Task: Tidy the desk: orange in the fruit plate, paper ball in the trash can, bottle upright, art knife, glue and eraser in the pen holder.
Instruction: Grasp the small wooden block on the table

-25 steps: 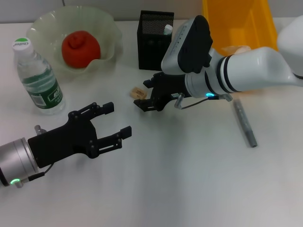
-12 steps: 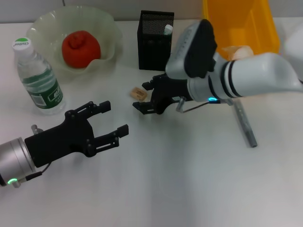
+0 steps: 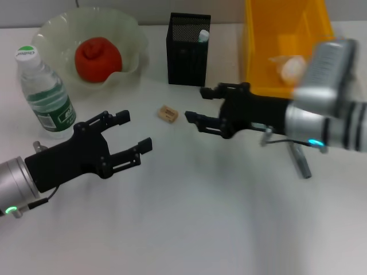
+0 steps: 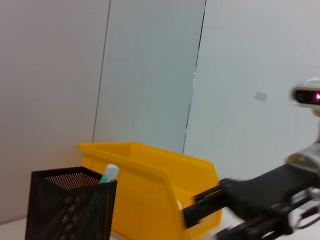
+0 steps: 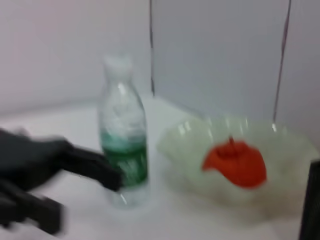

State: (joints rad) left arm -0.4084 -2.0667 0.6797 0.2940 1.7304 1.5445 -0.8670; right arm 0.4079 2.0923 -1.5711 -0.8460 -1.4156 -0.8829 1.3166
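Head view: the right gripper (image 3: 198, 106) hangs over the table (image 3: 189, 217) with its fingers apart and nothing between them. The eraser (image 3: 168, 113) lies flat on the table just beside those fingertips, on the side toward the left arm, not touching them. The left gripper (image 3: 133, 132) is also spread and empty, near the eraser on its other side. The pen holder (image 3: 187, 50) stands behind the eraser. The orange (image 3: 98, 58) sits in the plate (image 3: 54, 34), the bottle (image 3: 47, 94) stands upright, and the paper ball (image 3: 290, 67) lies in the bin (image 3: 287, 28). A grey knife (image 3: 299, 162) lies under the right arm.
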